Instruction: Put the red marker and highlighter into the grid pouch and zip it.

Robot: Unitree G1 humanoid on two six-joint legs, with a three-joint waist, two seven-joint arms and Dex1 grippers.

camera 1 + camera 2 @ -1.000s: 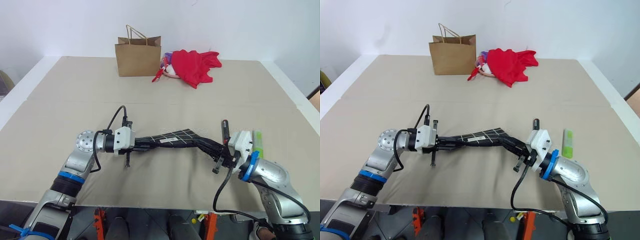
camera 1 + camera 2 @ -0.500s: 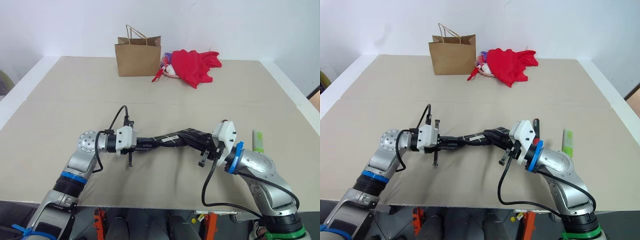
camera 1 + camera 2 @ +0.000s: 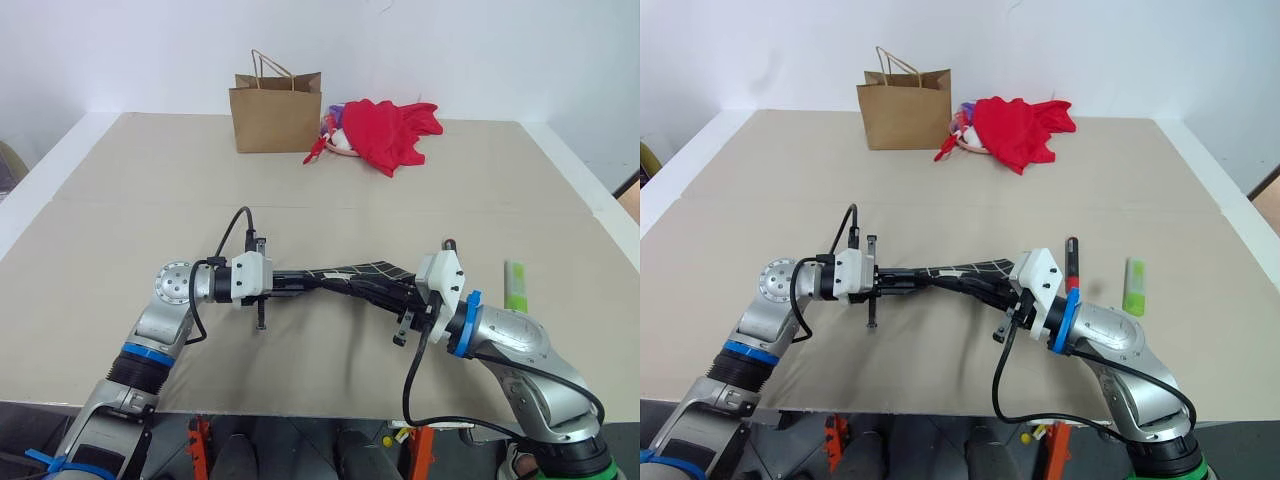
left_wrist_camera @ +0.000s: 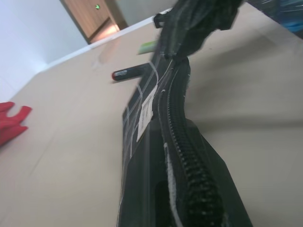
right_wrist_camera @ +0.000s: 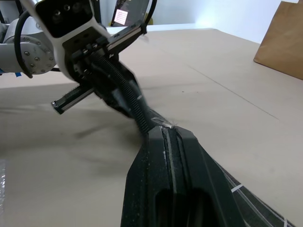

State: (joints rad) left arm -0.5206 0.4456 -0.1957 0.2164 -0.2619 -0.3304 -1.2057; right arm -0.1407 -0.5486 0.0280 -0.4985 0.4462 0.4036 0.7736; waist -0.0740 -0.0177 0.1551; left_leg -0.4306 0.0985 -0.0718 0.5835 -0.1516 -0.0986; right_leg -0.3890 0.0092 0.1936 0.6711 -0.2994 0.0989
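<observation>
We have both pincers clamped on the flat black fabric grid pouch with thin white lines [image 3: 350,277], which hangs stretched between them just above the middle of the table. Our left gripper [image 3: 300,282] pinches the pouch's left end with its fingers shut. Our right gripper [image 3: 405,296] is closed on the other end, along the zipper seam; whether it has the pull itself we cannot tell. The pouch's long axis runs side to side, parallel to the near edge, with the zipper line along its top, as both wrist views show.

The slim black marker with the red cap end [image 3: 1072,262] lies on the beige table [image 3: 150,180] just beyond our right wrist, pointing away from the near edge. The short light-green plastic highlighter [image 3: 1133,287] lies further toward the right edge, roughly parallel to the marker. Both are outside the pouch, and both lie on our right, so we judge the right arm nearer for picking them up once the mouth is open.

Whether anything is inside the pouch we cannot tell. At the far edge stand a brown paper bag [image 3: 276,112], contents hidden, and beside it a red cloth bundle [image 3: 392,130].
</observation>
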